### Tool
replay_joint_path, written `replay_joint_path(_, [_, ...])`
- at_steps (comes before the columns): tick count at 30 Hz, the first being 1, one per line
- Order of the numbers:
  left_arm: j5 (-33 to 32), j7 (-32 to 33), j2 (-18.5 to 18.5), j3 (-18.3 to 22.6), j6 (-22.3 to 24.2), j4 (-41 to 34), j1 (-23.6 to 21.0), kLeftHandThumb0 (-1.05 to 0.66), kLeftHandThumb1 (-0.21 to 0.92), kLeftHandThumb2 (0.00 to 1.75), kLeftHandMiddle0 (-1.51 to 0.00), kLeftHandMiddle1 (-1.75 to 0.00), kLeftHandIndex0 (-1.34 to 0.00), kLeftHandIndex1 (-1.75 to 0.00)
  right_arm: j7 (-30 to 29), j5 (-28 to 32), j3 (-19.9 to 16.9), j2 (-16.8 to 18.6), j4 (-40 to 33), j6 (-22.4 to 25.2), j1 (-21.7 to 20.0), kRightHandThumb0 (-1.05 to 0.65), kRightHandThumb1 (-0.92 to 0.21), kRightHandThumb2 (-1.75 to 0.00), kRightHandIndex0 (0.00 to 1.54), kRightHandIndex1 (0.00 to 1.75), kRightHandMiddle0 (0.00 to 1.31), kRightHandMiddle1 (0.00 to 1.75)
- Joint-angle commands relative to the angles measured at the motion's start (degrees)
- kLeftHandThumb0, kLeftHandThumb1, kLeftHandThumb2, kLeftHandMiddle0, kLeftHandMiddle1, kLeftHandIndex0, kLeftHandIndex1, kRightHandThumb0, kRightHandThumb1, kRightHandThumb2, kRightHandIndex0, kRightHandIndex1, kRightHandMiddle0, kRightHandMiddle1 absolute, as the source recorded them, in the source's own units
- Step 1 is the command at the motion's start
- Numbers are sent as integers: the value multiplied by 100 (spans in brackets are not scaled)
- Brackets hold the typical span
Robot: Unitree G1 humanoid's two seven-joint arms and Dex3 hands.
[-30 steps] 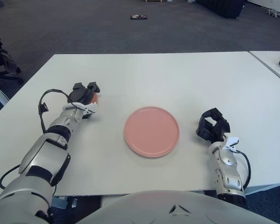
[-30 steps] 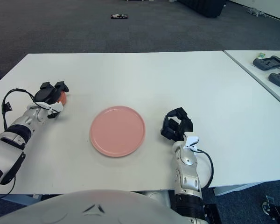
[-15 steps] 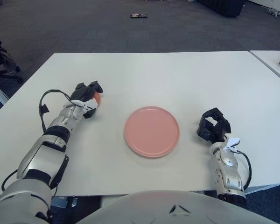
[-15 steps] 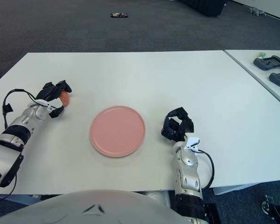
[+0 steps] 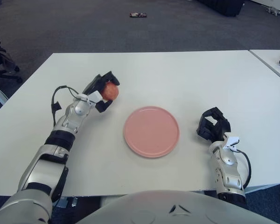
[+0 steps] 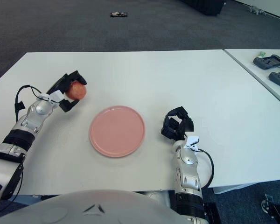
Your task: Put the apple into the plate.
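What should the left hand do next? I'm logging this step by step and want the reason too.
Probably carry the apple right and toward the robot until it is over the plate, then lower it. The left hand grips the apple, raised off the table, left of and beyond the plate, which holds nothing. The right hand rests curled to the plate's right.
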Motion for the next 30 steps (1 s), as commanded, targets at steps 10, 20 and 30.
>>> replay_joint_path(10, [-238, -626, -323, 141, 266, -1123, -256, 0, -11, 175, -97, -161, -70, -175, -9, 7, 17, 15, 106, 337, 44, -48, -33, -131, 107, 175, 60, 175])
replay_joint_path(20, [-270, -1342, -619, -289, 4, -2222, -61, 0, -12, 175, -99, -157, -72, -175, 92, -19, 78, -33, 98, 195, 68, -46, -37, -126, 104, 175, 57, 175])
replay_joint_path(30, [-484, -2050, -928, -852, -764, -2160, 5, 0, -10, 175, -97, -161, -70, -175, 170, 16, 63, -62, 176, 32, 91, -47, -34, -130, 108, 175, 60, 175])
